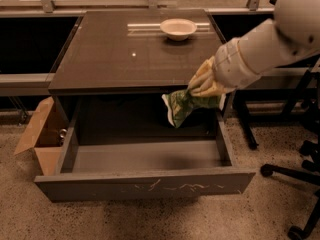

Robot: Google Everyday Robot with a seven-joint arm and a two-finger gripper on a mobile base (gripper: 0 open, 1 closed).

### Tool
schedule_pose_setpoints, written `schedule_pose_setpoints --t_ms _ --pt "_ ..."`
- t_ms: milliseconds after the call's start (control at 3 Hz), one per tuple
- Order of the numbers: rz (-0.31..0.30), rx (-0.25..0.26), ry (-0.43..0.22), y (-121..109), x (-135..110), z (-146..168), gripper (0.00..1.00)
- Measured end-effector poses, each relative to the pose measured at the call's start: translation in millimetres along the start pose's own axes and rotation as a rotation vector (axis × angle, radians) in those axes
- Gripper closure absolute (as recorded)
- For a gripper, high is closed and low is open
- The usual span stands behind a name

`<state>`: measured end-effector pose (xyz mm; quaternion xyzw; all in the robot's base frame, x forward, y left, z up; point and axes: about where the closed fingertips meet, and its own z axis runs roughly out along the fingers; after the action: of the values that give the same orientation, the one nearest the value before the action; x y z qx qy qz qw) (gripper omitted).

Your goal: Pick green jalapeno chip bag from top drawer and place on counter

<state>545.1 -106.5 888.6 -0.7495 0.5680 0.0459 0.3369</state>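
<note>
The green jalapeno chip bag [181, 107] hangs in the air above the open top drawer [145, 183], just below the counter's front edge. My gripper [199, 88] is shut on the bag's upper right end and sits at the right front corner of the counter [125, 54]. The arm reaches in from the right. The drawer is pulled out and its grey floor shows nothing in it.
A white bowl [178, 28] stands at the back of the counter. A brown cardboard box [37, 136] lies on the floor left of the drawer. Office chair legs [295, 176] stand at the right. A rail runs behind the counter.
</note>
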Motion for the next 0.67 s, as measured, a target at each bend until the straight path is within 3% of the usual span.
schedule_pose_setpoints --t_ms 333,667 --pt "-0.143 0.090 0.058 -41 -38 -44 1.00" --pt "-0.224 0.161 0.070 -90 -54 -67 1.00"
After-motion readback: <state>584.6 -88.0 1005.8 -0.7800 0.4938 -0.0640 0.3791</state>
